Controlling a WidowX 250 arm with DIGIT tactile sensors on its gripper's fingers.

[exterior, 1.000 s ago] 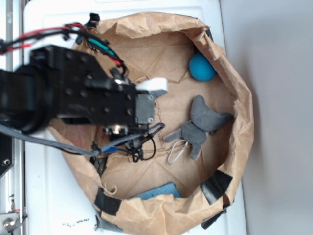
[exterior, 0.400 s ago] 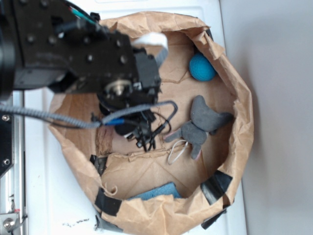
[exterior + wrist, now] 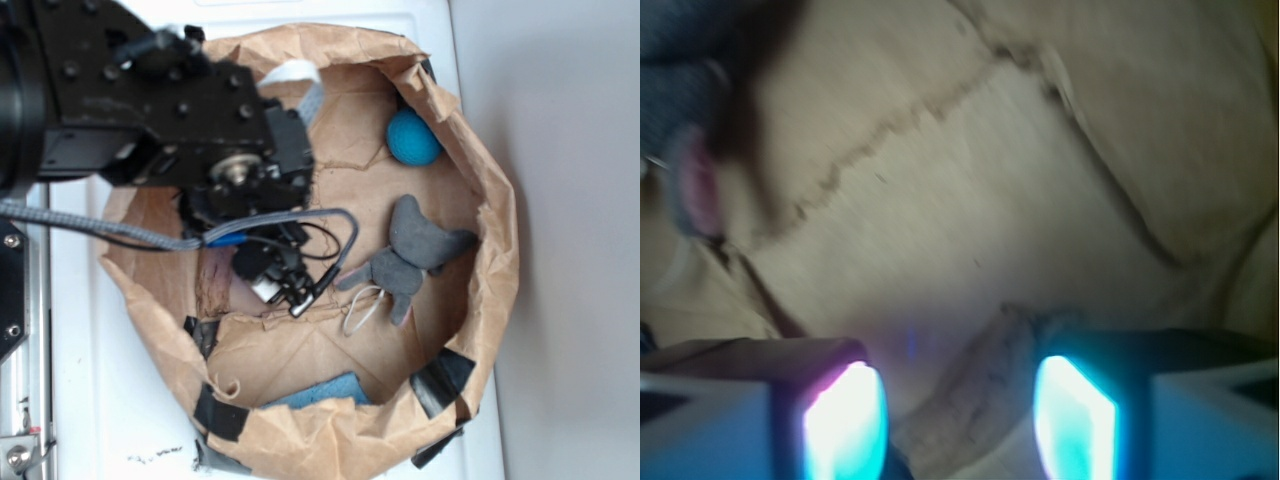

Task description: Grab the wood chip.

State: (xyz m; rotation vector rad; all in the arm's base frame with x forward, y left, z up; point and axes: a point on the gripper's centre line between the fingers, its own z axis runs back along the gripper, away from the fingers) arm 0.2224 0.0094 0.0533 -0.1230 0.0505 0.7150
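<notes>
A white table (image 3: 110, 400) is carrying a crumpled brown paper bag (image 3: 490, 200) spread into a shallow bowl, patched at its rim with black tape (image 3: 440, 382); a plain grey wall is filling the right side. At the left of the bag, the rough-grained dark brown wood chip (image 3: 212, 287) is lying flat on the paper. The black end effector (image 3: 960, 420) is hanging over it, jaws apart, with the chip's end (image 3: 975, 385) showing between its glowing fingers (image 3: 845, 420). Since a moment ago the arm has been shifting slightly lower over the chip. Further right, a soft grey toy mouse (image 3: 410, 255) is resting, with a round blue ball (image 3: 412, 137) above it and a flat blue sponge (image 3: 320, 392) near the bottom rim.
</notes>
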